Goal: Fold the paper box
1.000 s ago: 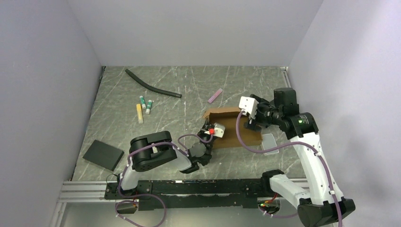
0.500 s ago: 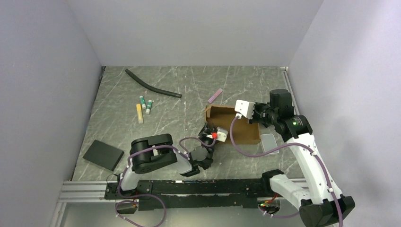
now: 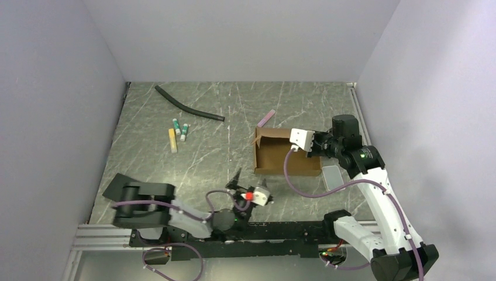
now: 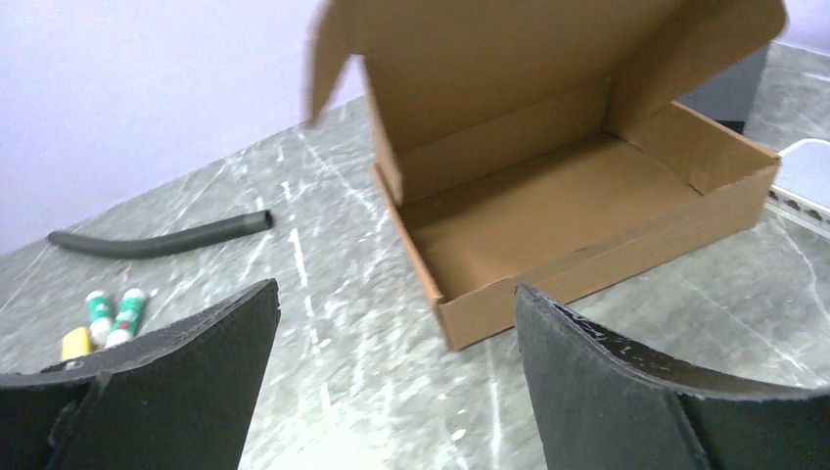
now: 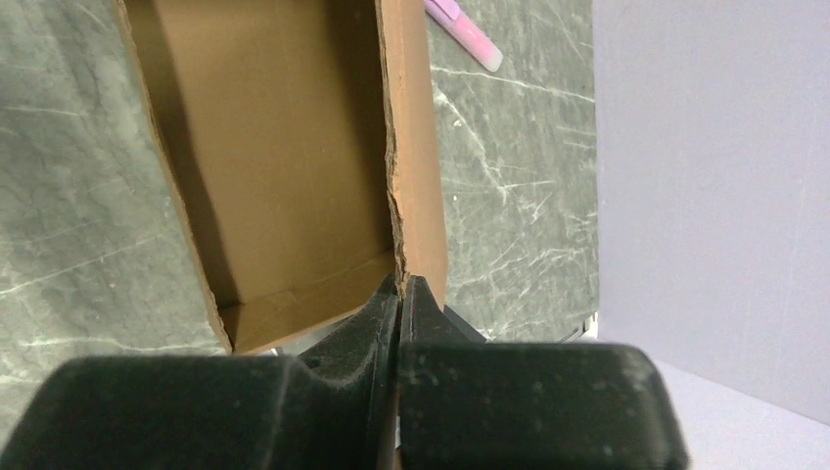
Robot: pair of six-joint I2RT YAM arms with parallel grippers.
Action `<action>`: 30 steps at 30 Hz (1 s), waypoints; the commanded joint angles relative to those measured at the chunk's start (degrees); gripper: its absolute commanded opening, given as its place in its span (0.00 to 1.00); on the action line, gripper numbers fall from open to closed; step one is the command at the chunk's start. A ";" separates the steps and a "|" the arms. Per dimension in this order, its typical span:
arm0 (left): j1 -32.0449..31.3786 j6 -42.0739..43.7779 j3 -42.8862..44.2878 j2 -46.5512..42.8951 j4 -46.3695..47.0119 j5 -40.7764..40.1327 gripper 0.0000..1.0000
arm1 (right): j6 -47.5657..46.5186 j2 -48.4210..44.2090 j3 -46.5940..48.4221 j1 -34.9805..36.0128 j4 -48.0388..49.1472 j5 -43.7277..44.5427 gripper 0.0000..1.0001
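Nothing here can be read: the paper box (image 4: 558, 196) shows plain brown cardboard with no print, and the two little tubes (image 4: 128, 311) carry green bands (any lettering on them is too small to make out).

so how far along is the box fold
Done: the paper box stands as a tray, walls up. In hand: the right gripper is shut on a cardboard panel at its edge; the left gripper is open, clear of it. Left: the lid stands open, not yet folded down and tucked.
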 commanded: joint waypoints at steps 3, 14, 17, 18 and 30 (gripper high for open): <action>-2.01 -17.07 -2.92 -27.01 -32.37 -4.48 0.96 | -2.33 -0.71 -1.40 0.42 -1.38 -1.79 0.00; 26.13 -59.64 1.58 -57.22 -99.27 38.22 0.93 | -5.29 0.27 -3.19 1.22 -5.41 -7.80 0.00; 30.46 -59.60 3.45 -53.07 -98.79 44.71 0.94 | -7.11 1.08 -5.92 2.73 -6.54 -8.05 0.01; 31.82 -59.51 4.27 -50.72 -98.50 47.79 0.94 | -7.60 1.28 -7.25 3.60 -6.57 -7.62 0.01; 49.05 -63.55 7.45 -31.93 -86.04 71.05 0.96 | -3.21 4.59 -15.12 11.86 -1.96 -1.83 0.38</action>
